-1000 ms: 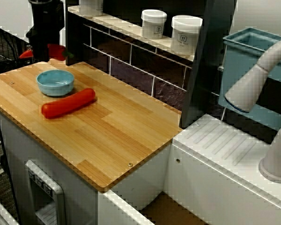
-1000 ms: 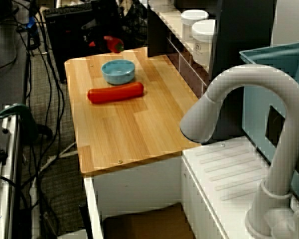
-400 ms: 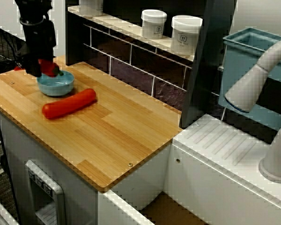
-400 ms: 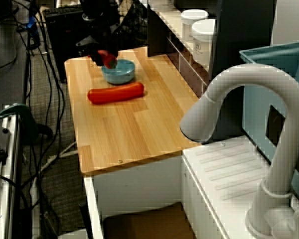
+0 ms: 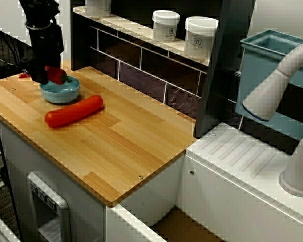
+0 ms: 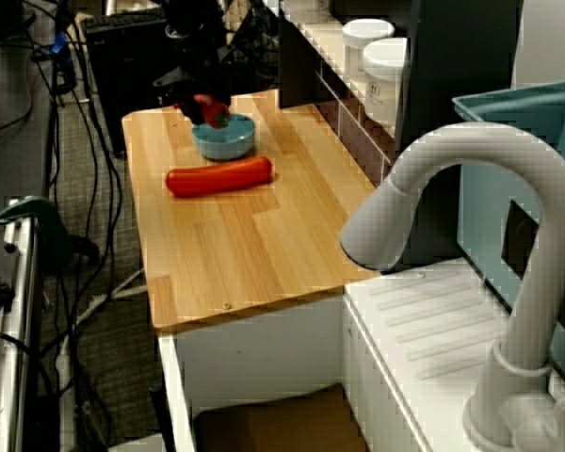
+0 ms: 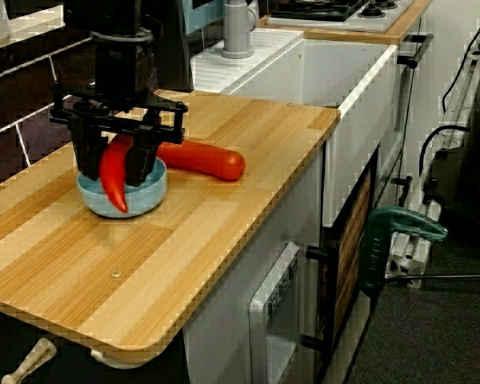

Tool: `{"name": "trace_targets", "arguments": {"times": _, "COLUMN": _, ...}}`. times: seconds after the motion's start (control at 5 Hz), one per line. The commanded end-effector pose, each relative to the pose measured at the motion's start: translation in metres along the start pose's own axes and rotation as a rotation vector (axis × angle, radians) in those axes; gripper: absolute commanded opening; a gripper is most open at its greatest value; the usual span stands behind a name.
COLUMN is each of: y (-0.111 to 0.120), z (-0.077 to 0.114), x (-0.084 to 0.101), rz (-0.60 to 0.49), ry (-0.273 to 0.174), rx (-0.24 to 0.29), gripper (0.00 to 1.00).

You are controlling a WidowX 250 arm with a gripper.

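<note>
Observed: my gripper (image 7: 118,162) stands over the light blue bowl (image 7: 146,194), fingers clamped on a red chili pepper (image 7: 114,180) that lies roughly level, tip out past the bowl's rim. A long red sausage (image 7: 210,159) lies just beside the bowl on the wooden countertop (image 7: 224,216). Two white jars (image 5: 201,36) on the shelf bear dark label marks, too small to read.
</note>
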State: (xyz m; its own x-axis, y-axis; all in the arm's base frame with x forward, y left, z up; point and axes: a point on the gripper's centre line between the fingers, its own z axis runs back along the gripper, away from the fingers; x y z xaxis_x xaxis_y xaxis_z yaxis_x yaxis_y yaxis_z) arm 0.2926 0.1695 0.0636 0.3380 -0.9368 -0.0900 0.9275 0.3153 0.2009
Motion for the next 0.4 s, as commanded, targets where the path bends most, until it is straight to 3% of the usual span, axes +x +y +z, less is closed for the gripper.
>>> {"name": "trace_targets", "arguments": {"times": 0.0, "y": 0.0216, "z": 0.0077, "x": -0.0038, "rz": 0.096, "ry": 0.074, "rx": 0.035, "gripper": 1.0}}
{"name": "trace_targets", "arguments": {"times": 0.2, "y": 0.0234, "z": 0.0128, "x": -0.0062, "rz": 0.123, "ry": 0.056, "rx": 0.027, "gripper": 1.0}}
